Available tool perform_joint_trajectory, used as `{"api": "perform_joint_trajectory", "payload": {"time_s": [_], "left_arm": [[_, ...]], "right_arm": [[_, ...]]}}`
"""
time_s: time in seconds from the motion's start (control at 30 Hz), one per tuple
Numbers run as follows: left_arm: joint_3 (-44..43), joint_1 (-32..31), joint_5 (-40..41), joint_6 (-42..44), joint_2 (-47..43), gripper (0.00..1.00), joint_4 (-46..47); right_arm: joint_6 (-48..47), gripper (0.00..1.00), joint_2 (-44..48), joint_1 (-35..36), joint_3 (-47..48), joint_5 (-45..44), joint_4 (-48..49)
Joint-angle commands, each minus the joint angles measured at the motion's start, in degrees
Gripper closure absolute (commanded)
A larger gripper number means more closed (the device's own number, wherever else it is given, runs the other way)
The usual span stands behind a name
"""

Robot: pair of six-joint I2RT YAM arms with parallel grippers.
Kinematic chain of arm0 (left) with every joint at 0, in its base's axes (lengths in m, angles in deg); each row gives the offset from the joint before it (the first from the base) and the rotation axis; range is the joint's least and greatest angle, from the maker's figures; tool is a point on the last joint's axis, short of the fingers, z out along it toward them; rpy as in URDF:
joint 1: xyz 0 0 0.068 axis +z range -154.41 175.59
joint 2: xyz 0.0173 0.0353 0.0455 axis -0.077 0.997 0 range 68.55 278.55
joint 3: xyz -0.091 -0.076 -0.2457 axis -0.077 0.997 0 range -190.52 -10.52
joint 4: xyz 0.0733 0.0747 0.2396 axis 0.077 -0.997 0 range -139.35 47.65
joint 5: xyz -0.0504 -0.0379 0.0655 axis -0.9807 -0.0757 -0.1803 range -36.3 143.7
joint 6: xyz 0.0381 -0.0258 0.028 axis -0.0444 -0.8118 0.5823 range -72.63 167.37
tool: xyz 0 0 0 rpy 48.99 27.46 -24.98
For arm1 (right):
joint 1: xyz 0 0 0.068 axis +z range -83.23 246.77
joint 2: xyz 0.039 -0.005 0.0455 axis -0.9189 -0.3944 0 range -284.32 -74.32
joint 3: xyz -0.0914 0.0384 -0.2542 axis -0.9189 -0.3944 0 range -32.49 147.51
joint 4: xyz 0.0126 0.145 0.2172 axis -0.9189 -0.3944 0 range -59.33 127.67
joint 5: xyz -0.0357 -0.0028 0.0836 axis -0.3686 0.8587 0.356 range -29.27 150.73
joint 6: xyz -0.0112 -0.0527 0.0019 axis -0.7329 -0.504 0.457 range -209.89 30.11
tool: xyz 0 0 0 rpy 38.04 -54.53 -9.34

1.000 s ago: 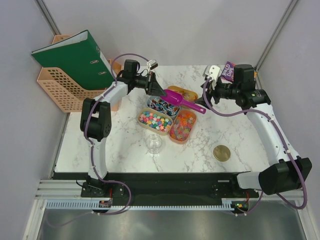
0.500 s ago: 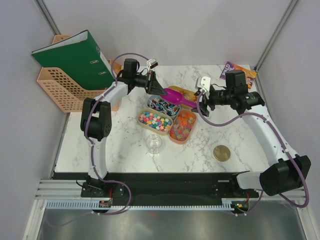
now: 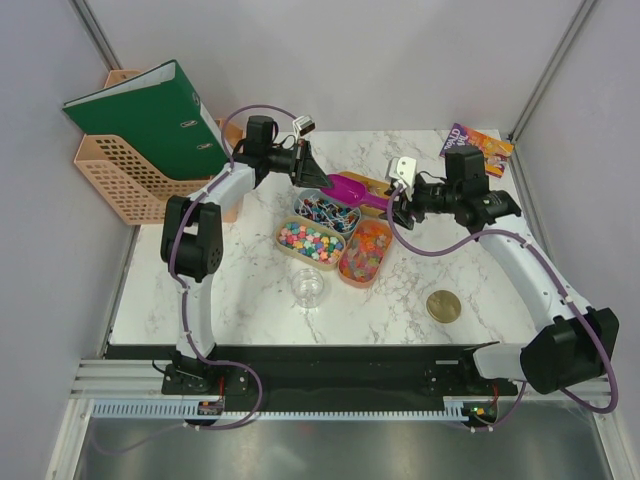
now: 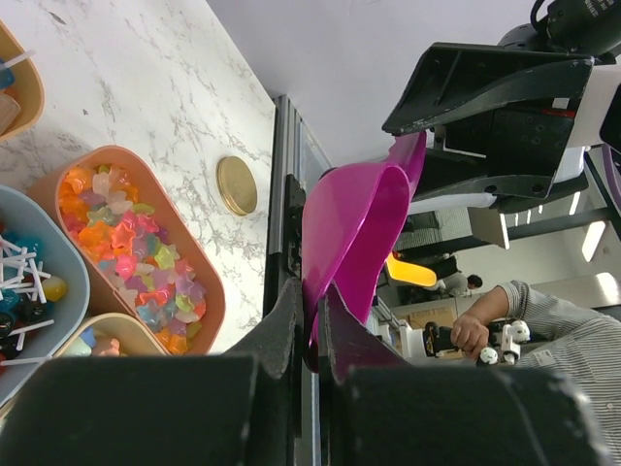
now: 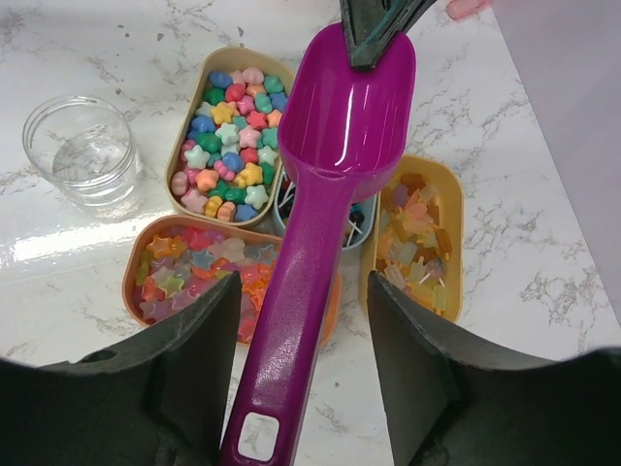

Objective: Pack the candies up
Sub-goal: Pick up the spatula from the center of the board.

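A marbled surface carries everything. At its far left a green binder leans in a peach rack. The left pincer is clenched on the bowl rim of a purple scoop, holding it above four oval trays. The right pincer is released, its fingers on either side of the scoop's handle with gaps showing. A clear jar stands just in front of the trays, and a gold lid lies well apart to the right. The candies lie in the trays, mid-surface.
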Motion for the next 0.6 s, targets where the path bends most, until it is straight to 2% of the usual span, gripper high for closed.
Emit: {"api": "perform_joint_trajectory", "payload": {"time_s": [0.0, 0.57], "left_arm": [[-2.4, -0.3, -4.5, -2.4, 0.1, 0.98, 2.0], [-2.8, -0.3, -4.8, -3.0, 0.4, 0.98, 2.5]], "right_arm": [[1.7, 0.40, 1.8, 0.5, -0.2, -0.9, 5.3], [3.5, 0.49, -0.1, 2.5, 0.2, -4.7, 6.0]]}}
